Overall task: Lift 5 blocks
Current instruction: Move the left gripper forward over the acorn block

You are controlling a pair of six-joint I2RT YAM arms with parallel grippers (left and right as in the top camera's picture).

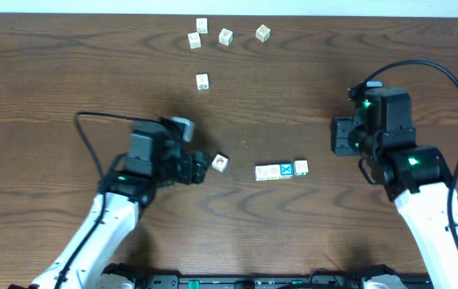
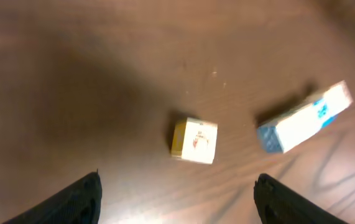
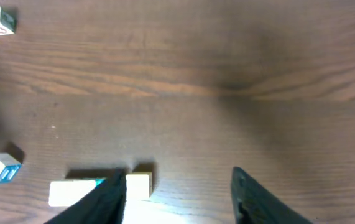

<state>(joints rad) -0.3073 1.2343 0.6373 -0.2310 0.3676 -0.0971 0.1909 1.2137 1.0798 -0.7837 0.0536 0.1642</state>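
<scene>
Wide open and empty, the left gripper [image 2: 177, 182] hangs just short of one loose block [image 2: 194, 140]. Partly open, also empty, the right gripper [image 3: 178, 174] hovers near a four-block row [image 1: 281, 170]'s end.

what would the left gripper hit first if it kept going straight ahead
Most likely the lone cube with the reddish picture, lying just ahead of the left gripper, in line with its open gap; depth is unclear.

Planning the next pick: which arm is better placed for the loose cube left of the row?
Left. The left end effector, open, sits just beside the loose cube, pointing at it; the right end effector is beyond the far end of the row.
</scene>
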